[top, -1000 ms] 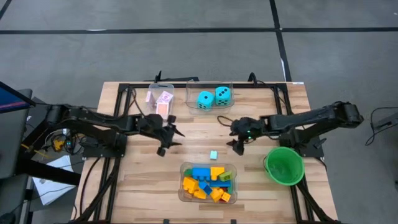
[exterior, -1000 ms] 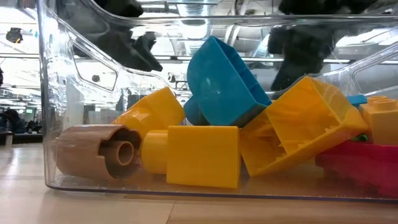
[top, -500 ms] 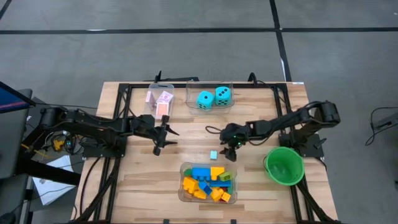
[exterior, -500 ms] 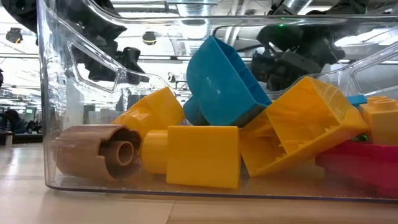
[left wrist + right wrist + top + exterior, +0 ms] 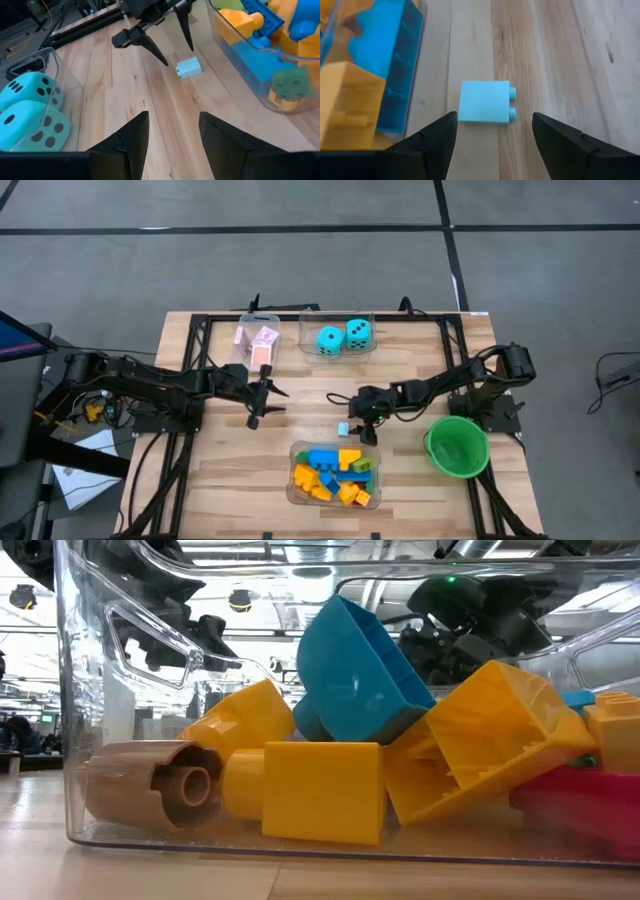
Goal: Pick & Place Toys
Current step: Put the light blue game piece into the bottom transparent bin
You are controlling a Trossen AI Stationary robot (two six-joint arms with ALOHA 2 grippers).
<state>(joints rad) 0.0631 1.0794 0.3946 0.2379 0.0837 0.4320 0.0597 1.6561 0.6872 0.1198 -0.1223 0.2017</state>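
A small pale blue brick (image 5: pixel 484 108) lies flat on the wooden table, also in the high view (image 5: pixel 343 427) just beyond the brick tub. My right gripper (image 5: pixel 492 142) is open above it, one finger on either side, touching nothing; it also shows in the high view (image 5: pixel 350 417) and the left wrist view (image 5: pixel 170 47). My left gripper (image 5: pixel 267 407) is open and empty at the table's middle left, as its wrist view (image 5: pixel 172 135) shows. A clear tub (image 5: pixel 296 480) near the front edge holds blue, yellow, orange, red and green bricks (image 5: pixel 350 690).
At the far edge a clear tub holds two cyan dotted dice (image 5: pixel 340 337), and a smaller tub left of it holds pink-backed cards (image 5: pixel 258 340). A green round bowl (image 5: pixel 458 445) stands at the right front. Bare wood lies between the two grippers.
My right gripper has gone toward the table's left and near edges, coming down over the pale blue brick, its fingers still open. The brick has stayed where it was. My left gripper has shifted a little toward the table's left.
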